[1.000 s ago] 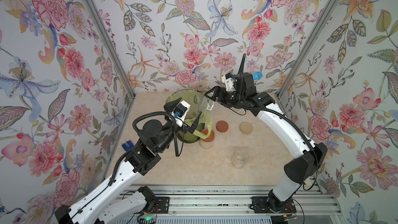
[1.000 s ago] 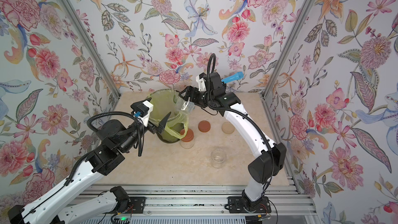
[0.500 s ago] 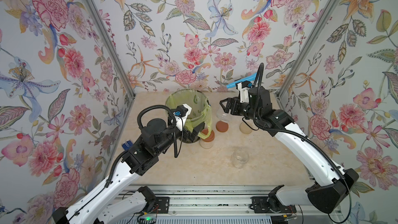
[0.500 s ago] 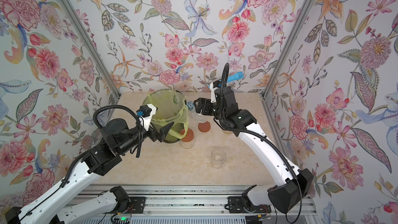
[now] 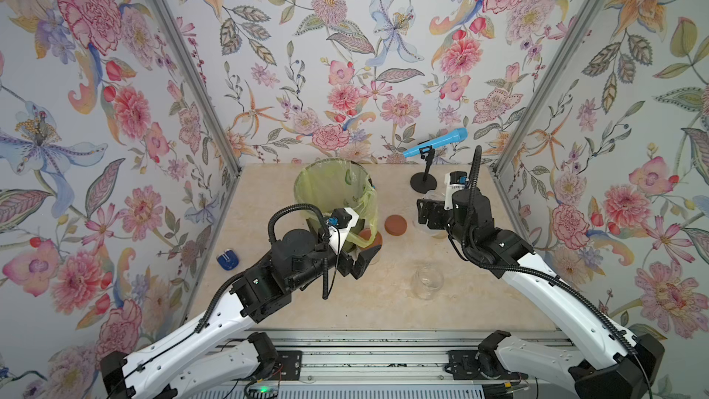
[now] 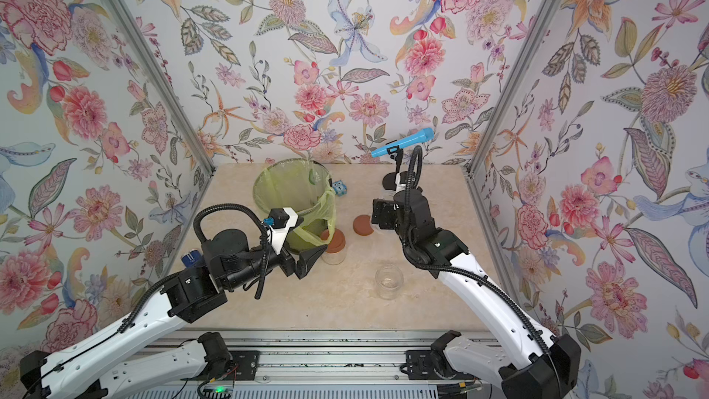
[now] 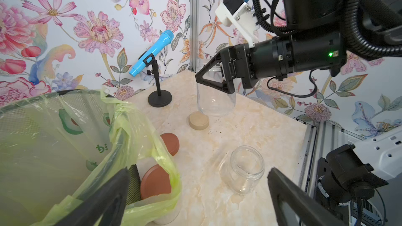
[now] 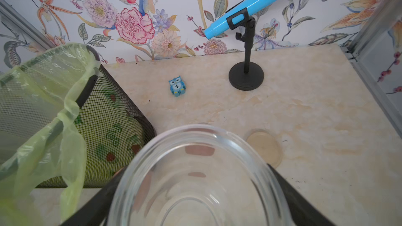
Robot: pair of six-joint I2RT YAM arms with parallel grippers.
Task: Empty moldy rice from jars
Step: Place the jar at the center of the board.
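Jar [image 7: 215, 103], moved rightward, upright, mouth up

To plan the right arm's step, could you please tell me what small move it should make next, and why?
Probably set the held jar down on the table beside the beige lid and open the right gripper. The jar looks empty and upright, its base still clear of the tabletop.
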